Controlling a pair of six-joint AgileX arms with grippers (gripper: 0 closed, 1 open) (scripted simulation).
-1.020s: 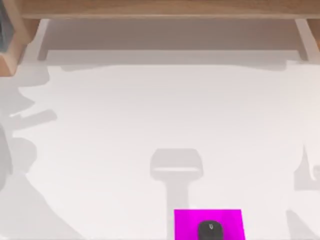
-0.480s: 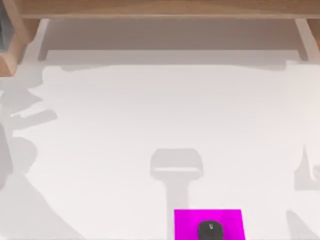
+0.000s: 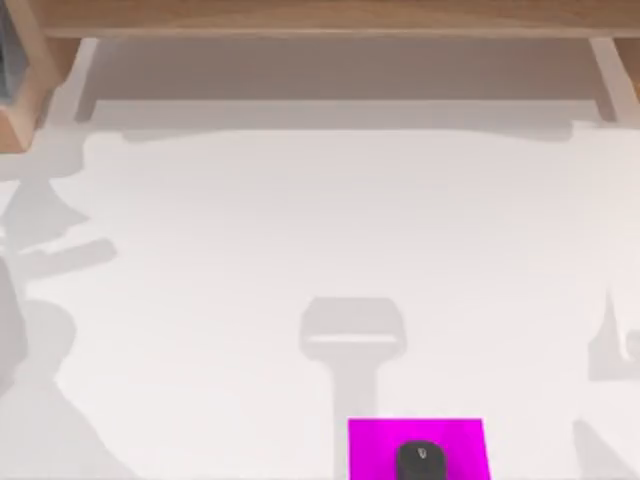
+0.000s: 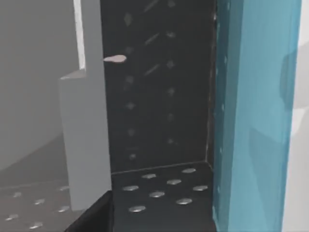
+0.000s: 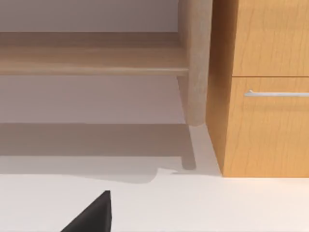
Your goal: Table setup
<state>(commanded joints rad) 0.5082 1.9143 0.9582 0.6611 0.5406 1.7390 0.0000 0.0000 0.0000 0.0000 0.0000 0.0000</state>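
Worktop status: mouse on a pad, nothing held

I see the worktop (image 3: 330, 220) spanning the view: rigid, fixed, offering no hold. A mouse (image 3: 418, 460) sits on a pad (image 3: 370, 445) at 6 o'clock. I cannot tell either hand's state.

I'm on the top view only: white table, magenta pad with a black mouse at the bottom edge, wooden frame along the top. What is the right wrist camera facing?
Observer: A light-brown wooden cabinet, rising behind the white table.
Operator: Plain front, or something to grab?
Observer: It has a drawer front with a horizontal silver handle.
Operator: And the left wrist camera?
Observer: It looks at a dark perforated panel, with a translucent teal panel right beside it.
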